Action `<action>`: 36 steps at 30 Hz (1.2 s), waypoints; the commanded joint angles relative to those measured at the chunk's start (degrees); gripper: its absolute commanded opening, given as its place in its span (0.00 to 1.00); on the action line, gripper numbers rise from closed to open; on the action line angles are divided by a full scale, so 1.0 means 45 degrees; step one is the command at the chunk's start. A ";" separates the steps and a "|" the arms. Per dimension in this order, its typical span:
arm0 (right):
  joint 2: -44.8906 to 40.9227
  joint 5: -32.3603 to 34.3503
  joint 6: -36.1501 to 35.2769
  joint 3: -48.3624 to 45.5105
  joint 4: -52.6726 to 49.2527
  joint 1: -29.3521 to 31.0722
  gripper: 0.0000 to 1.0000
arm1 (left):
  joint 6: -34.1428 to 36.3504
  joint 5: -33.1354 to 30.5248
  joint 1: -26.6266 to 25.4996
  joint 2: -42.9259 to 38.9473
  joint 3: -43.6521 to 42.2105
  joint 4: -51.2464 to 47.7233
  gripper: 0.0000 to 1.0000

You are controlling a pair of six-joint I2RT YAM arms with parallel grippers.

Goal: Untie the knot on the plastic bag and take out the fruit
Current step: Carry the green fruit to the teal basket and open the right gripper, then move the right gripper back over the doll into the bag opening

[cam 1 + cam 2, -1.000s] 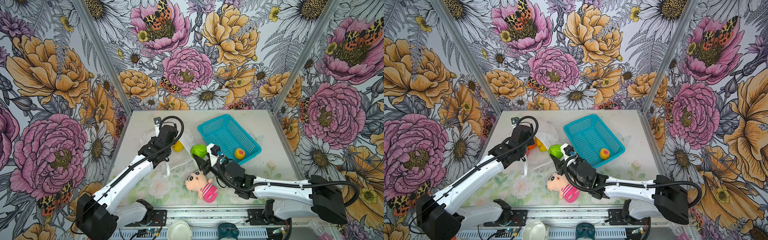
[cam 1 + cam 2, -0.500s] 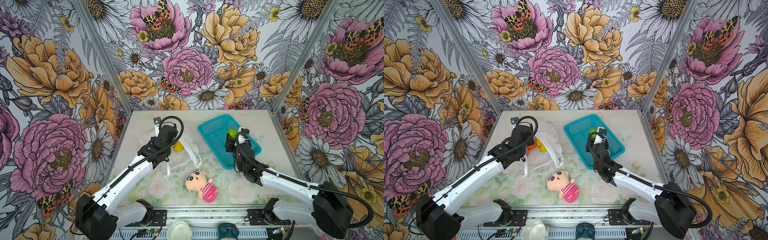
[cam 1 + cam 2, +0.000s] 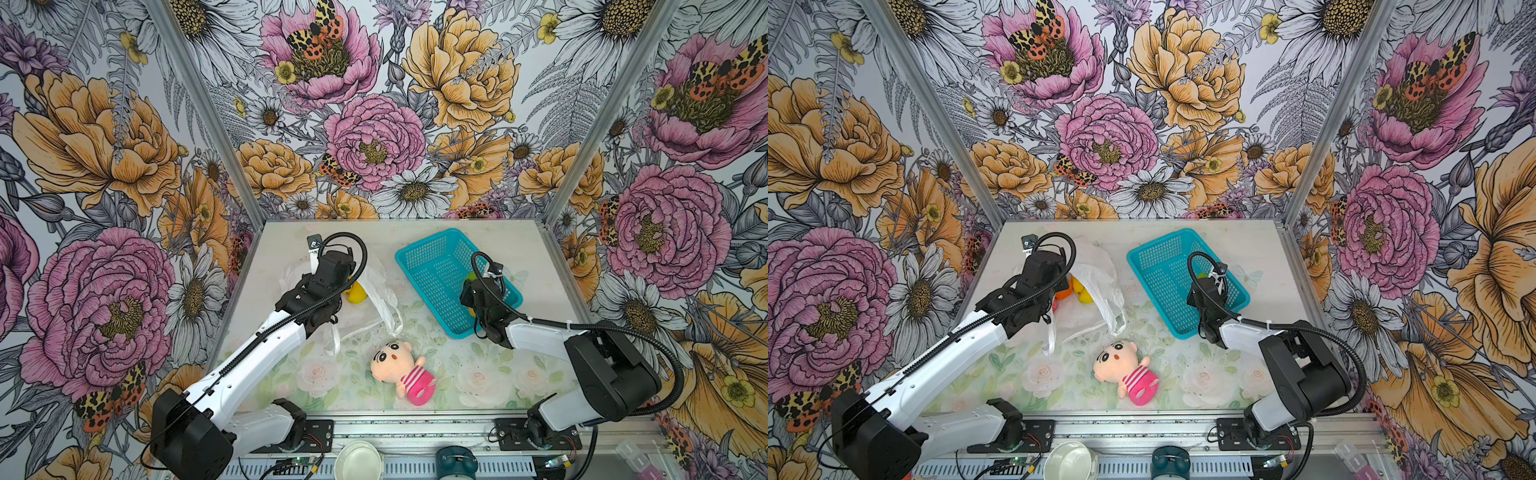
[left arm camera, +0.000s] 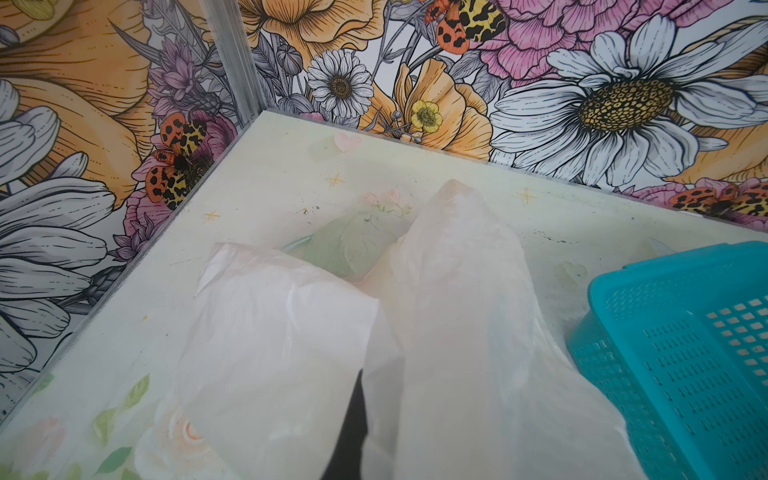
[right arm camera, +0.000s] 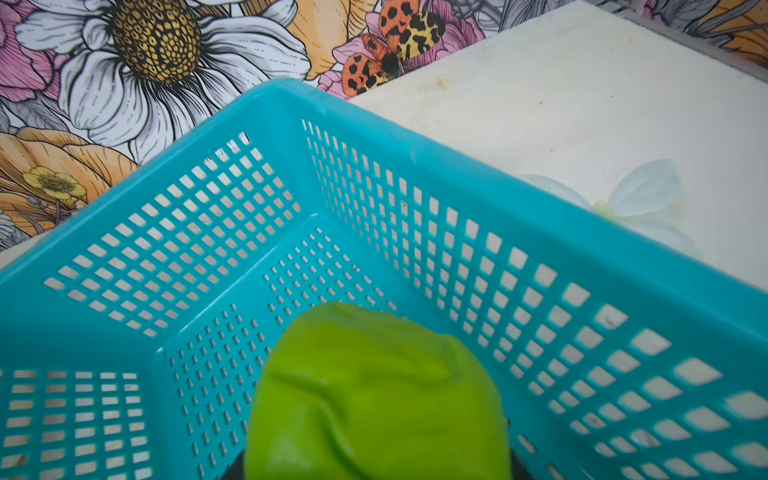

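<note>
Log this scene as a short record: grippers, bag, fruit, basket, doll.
left gripper: shut on bag
right gripper: shut on green fruit, over basket
bag: on table, mouth open, handles loose
in bag: yellow fruit and orange fruit show at the mouth
doll: lying on table near the front, apart from both arms

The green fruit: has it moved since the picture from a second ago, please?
Yes. In a top view the green fruit has gone right, from in the air left of the teal basket to over the basket's inside.
</note>
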 commanded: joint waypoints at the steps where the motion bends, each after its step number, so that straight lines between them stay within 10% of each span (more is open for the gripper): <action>1: 0.0476 -0.0377 0.0381 0.0312 0.0426 -0.0190 0.22 | 0.0094 0.0070 0.0071 0.0033 -0.0042 0.0149 0.00; 10: 0.0821 -0.0631 0.0264 0.0343 0.0484 -0.1038 0.42 | 0.0078 0.0066 0.0065 0.0048 -0.0041 0.0156 0.00; 15: 0.0664 -0.0996 0.0170 0.0307 0.0615 -0.1155 0.71 | 0.0069 0.0014 0.0074 -0.0042 -0.0099 0.0160 0.00; 36: -0.4196 -0.1110 -0.2147 0.1266 -0.1500 0.0972 0.99 | 0.0079 0.0090 0.0127 0.0140 -0.0053 0.0183 0.00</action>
